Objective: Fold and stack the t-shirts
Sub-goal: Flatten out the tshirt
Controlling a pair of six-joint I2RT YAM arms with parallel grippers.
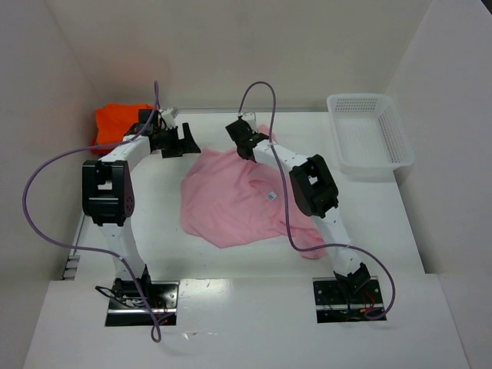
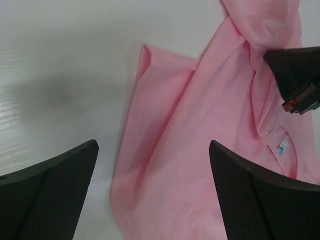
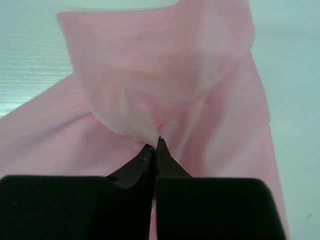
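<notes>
At mid-table, pink t-shirt (image 1: 231, 201) is lying crumpled and unfolded, spreading from far centre down toward the near right, where one end is passing under the right arm. Its long axis is running roughly on that diagonal.

Far edge of the shirt: right gripper (image 1: 247, 144) is sitting there, jaws closed tight on a small peak of pink cloth. Its wrist view is showing fabric gathering into the tips and puckering up out of them. A thin pinch, but it is holding the shirt.

Far-left edge: left gripper (image 1: 179, 143) is hovering, jaws spread wide, holding nothing. Its wrist view is showing a folded corner of the shirt below, mostly toward the finger on the right of that view, with bare table (image 1: 154, 231) under the other.

Judgement: the coming move is looking like a two-handed spread. That loose corner is lying just inward of the left gripper, and the left arm is the nearer one to it, likely needing a small shift inward before closing.

Orange t-shirt (image 1: 115, 123) is lying folded in the far-left corner, behind the left arm. White basket (image 1: 367, 98) is standing far right, well apart.
</notes>
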